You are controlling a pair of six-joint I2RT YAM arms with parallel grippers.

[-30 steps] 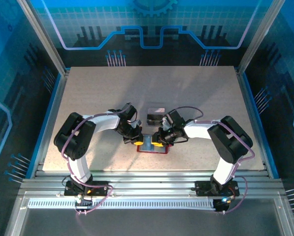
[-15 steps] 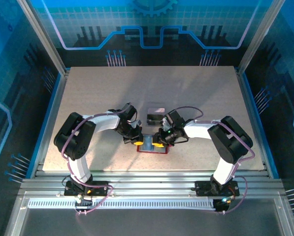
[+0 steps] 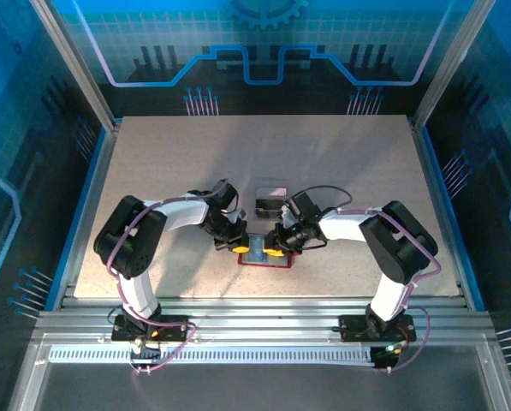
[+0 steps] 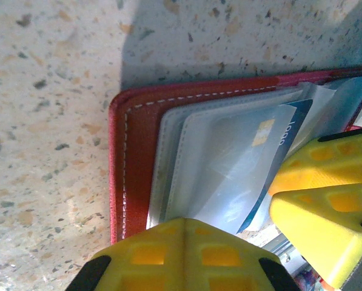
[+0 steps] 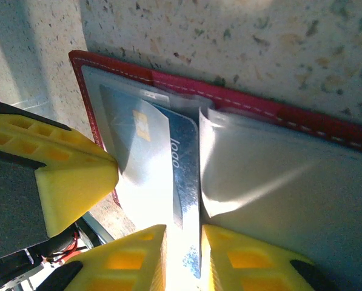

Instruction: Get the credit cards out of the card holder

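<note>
From the left: one left gripper (image 4: 182,254), yellow fingers squeezed together, over the 9 o'clock end of the one red card holder (image 5: 241,100), which lies open at the table's (image 3: 152,171) 6 o'clock, close to the near edge. One blue credit card (image 5: 168,151) pokes out of its sleeve, with the one right gripper (image 5: 184,233) at 3 o'clock part open around its edge. One clear box (image 3: 270,199) sits just past the holder at 12, with loads of bare tabletop beyond, from 9 round to 3.

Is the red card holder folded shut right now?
No, the card holder lies open, with its clear sleeves and a blue card exposed inside.
</note>
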